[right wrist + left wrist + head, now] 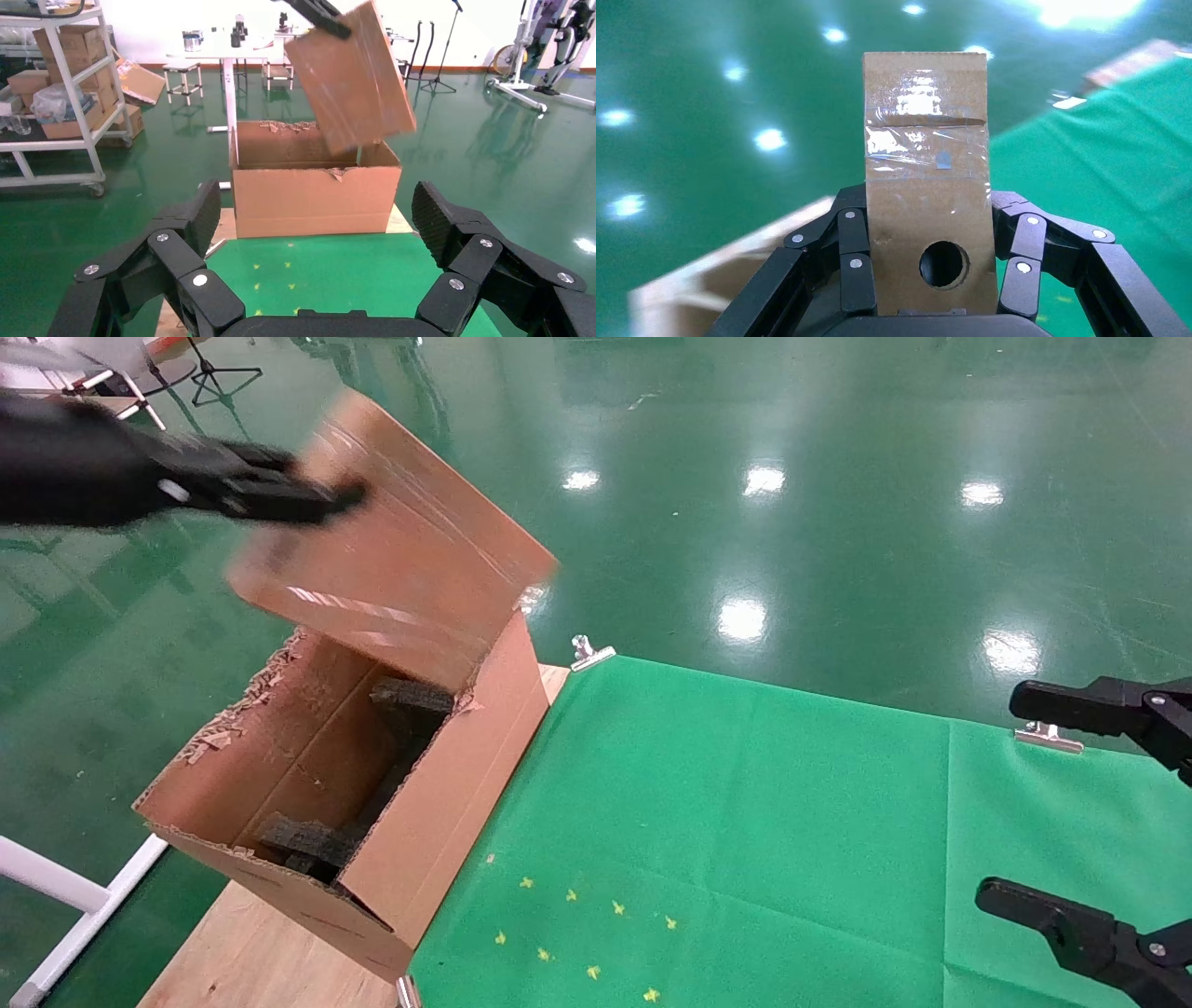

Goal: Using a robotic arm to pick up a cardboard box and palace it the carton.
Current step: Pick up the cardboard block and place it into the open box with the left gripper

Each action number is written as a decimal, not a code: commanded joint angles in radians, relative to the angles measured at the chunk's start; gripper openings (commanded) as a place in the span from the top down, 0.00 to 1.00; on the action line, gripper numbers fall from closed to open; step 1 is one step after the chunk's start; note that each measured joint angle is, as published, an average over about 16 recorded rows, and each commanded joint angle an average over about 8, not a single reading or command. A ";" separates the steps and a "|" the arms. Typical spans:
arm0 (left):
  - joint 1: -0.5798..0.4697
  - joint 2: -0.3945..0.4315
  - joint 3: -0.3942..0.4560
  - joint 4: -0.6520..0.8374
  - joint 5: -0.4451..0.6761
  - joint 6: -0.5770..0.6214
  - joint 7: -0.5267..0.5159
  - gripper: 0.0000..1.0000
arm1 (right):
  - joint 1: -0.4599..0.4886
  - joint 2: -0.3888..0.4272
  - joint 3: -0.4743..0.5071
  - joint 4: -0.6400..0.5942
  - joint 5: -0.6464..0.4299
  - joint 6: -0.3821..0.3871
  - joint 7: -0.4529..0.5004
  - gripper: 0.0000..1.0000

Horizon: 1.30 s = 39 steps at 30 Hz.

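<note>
While the left gripper [317, 500] clamps its fingers [854, 261] on the slim cardboard box [391, 547], the box hangs tilted in the air just above the open carton [447, 803]. Below it, black foam pieces [410, 702] sit inside the carton's torn-edged walls. Right gripper [1071, 803] spread wide, empty, well apart over the green cloth [745, 822].

Black jointed left claw [926, 281], silver rivets

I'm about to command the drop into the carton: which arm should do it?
Left. The left gripper is shut on the cardboard box, tilted above the open carton. The right gripper sits open and empty over the green cloth, away from it.
</note>
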 commanded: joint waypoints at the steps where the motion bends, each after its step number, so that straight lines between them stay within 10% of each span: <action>1: -0.064 -0.013 0.003 0.064 0.026 -0.003 0.050 1.00 | 0.000 0.000 0.000 0.000 0.000 0.000 0.000 0.00; 13: -0.074 0.044 0.122 0.326 0.277 -0.168 0.301 1.00 | 0.000 0.000 0.000 0.000 0.000 0.000 0.000 0.00; 39: 0.035 0.250 0.172 0.738 0.379 -0.555 0.189 1.00 | 0.000 0.000 0.000 0.000 0.000 0.000 0.000 0.00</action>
